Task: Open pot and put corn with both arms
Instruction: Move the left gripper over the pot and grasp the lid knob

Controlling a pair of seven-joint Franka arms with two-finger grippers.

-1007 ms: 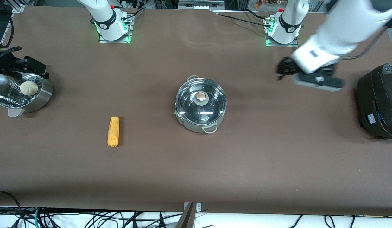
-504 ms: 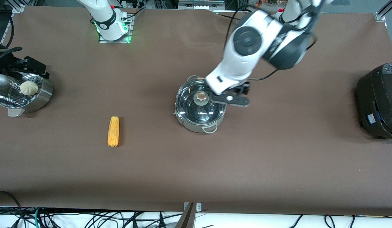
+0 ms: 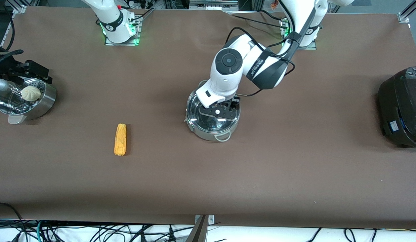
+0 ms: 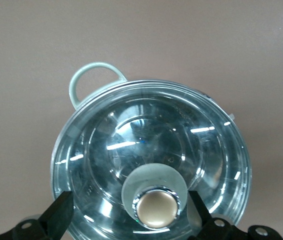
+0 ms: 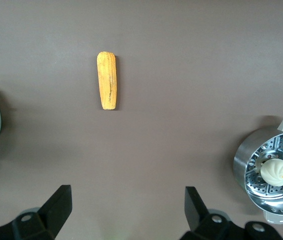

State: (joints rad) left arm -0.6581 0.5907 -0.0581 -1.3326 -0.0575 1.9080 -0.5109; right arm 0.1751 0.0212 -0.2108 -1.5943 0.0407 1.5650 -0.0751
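Shiny round steel pot [image 3: 213, 117]: glass lid on; left claw [image 4: 128, 212] spread wide above its brass knob [image 4: 155, 209]. Yellow-orange corn cob [image 3: 120, 139]: untouched on brown surface [image 3: 295, 168]; right claw [image 5: 126, 207] spread wide, high above. Nothing accomplished yet.

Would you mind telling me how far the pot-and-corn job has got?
Nothing is finished: the glass lid sits on the shiny round steel pot. In hand: the open left gripper is still above the lid's brass knob. The yellow-orange corn cob lies untouched on the brown table; the open right gripper waits high above it. Left: lifting the lid, loading the corn.
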